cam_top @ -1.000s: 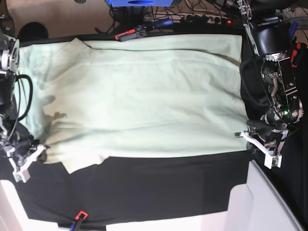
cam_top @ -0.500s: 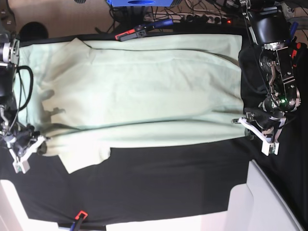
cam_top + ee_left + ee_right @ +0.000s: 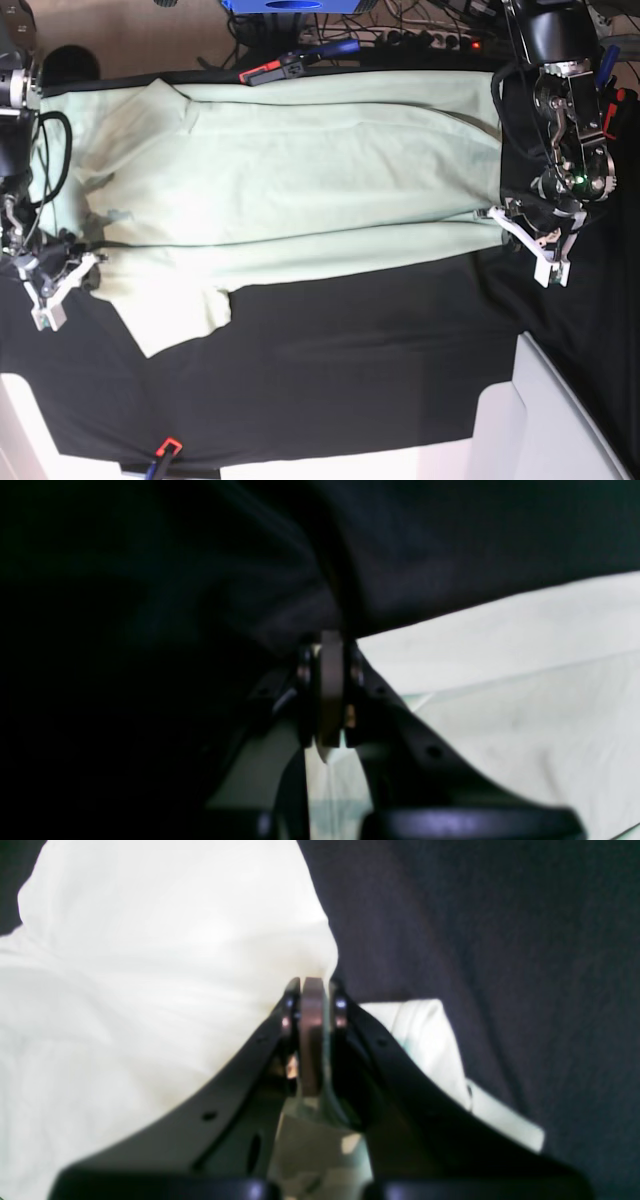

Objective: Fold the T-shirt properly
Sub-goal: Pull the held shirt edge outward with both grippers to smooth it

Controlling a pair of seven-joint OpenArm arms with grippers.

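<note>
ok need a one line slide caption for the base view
Both hands, left hand and right hand, shut on the near edge of the mint T-shirt spread over the black cloth.

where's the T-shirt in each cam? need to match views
Base: the T-shirt spreads across the upper middle, from one gripper to the other.
Left wrist: right half of the frame, pale, below the black cloth.
Right wrist: fills the left side, bunched at the right gripper, which is shut on it.
Shared landmark: the black cloth under the shirt, seen in all three.
</note>
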